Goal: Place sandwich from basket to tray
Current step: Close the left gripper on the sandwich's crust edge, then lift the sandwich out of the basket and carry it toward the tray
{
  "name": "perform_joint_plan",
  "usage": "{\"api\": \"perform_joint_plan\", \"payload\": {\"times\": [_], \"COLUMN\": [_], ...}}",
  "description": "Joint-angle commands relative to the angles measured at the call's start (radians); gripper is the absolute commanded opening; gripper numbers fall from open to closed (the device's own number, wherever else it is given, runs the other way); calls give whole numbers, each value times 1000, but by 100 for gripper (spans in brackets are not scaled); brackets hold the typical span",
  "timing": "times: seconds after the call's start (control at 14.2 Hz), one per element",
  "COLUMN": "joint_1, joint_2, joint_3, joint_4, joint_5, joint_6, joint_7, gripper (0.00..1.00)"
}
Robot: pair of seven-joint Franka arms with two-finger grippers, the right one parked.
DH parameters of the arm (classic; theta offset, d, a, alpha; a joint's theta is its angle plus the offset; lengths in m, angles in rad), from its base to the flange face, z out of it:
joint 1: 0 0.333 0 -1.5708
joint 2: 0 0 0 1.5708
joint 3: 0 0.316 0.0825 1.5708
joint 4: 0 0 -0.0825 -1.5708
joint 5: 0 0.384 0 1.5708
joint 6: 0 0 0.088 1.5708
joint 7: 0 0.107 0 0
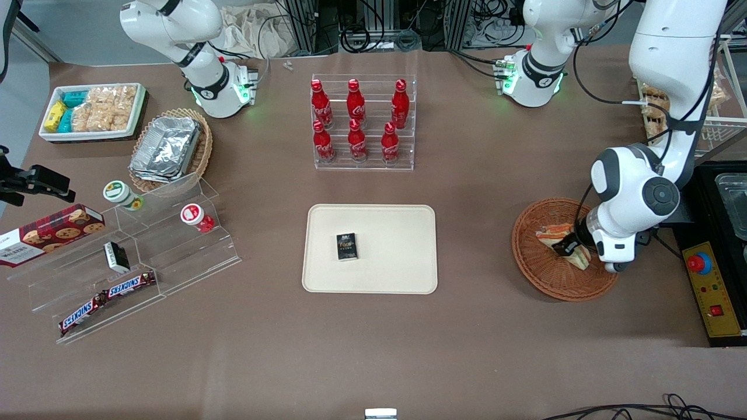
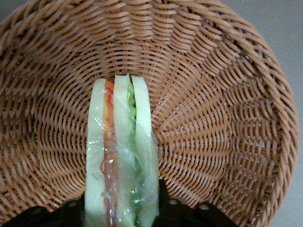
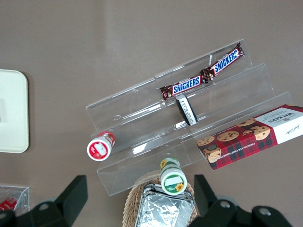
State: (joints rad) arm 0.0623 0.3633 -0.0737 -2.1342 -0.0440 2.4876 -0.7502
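gripper [image 1: 567, 247] in wicker basket [image 1: 540, 265], jaws either side of clear-wrapped wedge sandwich [image 2: 120, 156] | fingertips hidden by bread | cream tray [image 1: 402, 233] well apart

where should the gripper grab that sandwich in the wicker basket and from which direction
Take the sandwich across its two flat bread faces, coming down from above onto its thick end. It stands on edge in the basket, its layers facing up, so the outer slices give parallel surfaces. The gripper is already there, with the jaws on either side of the wedge; whether they have closed cannot be told.
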Motion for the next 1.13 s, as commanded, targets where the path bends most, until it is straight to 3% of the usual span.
{"api": "perform_joint_plan", "payload": {"times": [0.0, 0.21, 0.63, 0.92, 1.06], "joint_1": [1, -1, -33, -33, -33], "joint_2": [5, -50, -224, -238, -234], "joint_3": [-3, -6, -27, -119, -185], "joint_4": [17, 17, 120, 275, 300], "joint_5": [9, 7, 10, 12, 15], "joint_6": [13, -25, -307, -544, -572], "joint_7": [-24, -23, 52, 143, 143], "gripper": [12, 12, 12, 11, 11]}}
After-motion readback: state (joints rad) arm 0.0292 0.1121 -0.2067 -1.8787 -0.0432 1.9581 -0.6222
